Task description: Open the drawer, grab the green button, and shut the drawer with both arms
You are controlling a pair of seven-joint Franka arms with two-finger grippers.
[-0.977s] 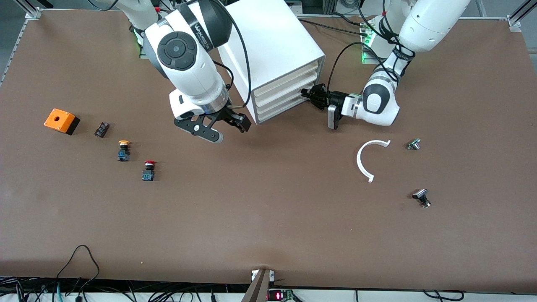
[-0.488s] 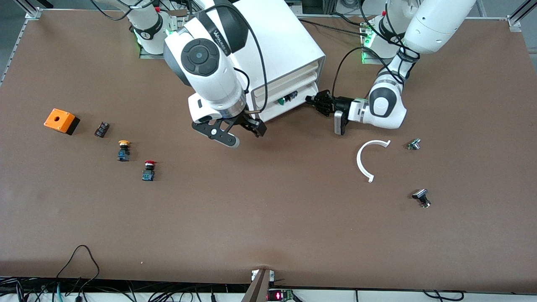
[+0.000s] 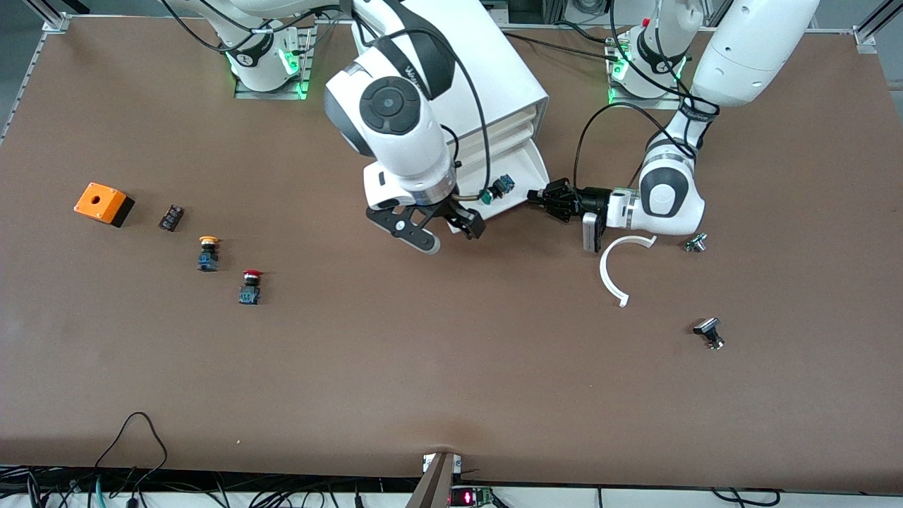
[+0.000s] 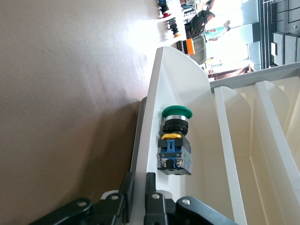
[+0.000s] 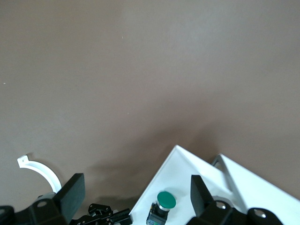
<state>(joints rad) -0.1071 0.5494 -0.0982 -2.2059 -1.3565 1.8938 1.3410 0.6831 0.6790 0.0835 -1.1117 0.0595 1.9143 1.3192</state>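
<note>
The white cabinet (image 3: 502, 67) has its bottom drawer (image 3: 528, 171) pulled out. The green-capped button (image 3: 494, 190) lies on its side in the drawer and also shows in the left wrist view (image 4: 175, 140) and the right wrist view (image 5: 165, 202). My left gripper (image 3: 547, 197) is shut on the drawer's front wall (image 4: 149, 140), one finger (image 4: 125, 194) outside and one inside. My right gripper (image 3: 443, 227) is open and empty, in the air over the drawer's corner, with the button under the gap between its fingers (image 5: 70, 191).
Toward the right arm's end lie an orange box (image 3: 103, 203), a small black block (image 3: 171, 216), a yellow-capped button (image 3: 207, 252) and a red-capped button (image 3: 250, 286). A white arc (image 3: 615, 271) and two small metal parts (image 3: 696, 243) (image 3: 709, 332) lie near the left gripper.
The bottom drawer has slid out from shut to open, pulled by my left gripper, and the green button has come into view. My right gripper has moved across to the open drawer.
</note>
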